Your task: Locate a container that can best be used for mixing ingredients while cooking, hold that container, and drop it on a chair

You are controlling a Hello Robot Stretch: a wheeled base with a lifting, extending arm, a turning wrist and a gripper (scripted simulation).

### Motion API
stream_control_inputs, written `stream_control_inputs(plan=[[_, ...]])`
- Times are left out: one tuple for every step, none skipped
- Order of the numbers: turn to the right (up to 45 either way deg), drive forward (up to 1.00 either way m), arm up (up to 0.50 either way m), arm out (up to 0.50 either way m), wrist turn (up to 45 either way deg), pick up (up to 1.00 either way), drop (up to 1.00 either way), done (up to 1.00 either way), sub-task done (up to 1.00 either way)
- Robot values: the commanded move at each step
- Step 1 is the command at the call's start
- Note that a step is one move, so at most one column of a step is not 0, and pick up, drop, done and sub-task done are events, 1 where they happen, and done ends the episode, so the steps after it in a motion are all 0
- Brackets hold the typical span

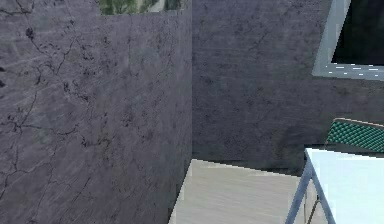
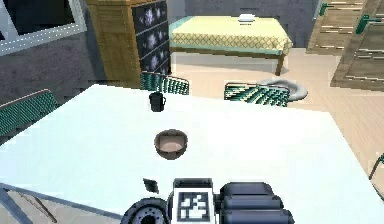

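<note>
The brown bowl (image 2: 172, 144) sat near the middle of the white tabletop (image 2: 80, 135), with 1 dark mug (image 2: 156, 101) beyond it and a green chair (image 2: 256, 93) at the far edge. The tool (image 2: 148, 196) showed at the near edge. I could not tell whether it held anything.

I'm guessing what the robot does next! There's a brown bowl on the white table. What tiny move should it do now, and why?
Probably reach farther out over the table toward the brown bowl. The gripper sits low at the table's near edge, and bare tabletop lies between it and the bowl, so it looks too far away to grab yet.
</note>
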Motion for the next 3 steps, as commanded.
stream_control_inputs(plan=[[0.0,0.0,0.0,0.34,0.0,0.0,0.0,0.0,0.0],[0.0,0.0,0.0,0.0,45.0,0.0,0.0,0.0,0.0],[0.0,0.0,0.0,0.0,45.0,0.0,0.0,0.0,0.0]])
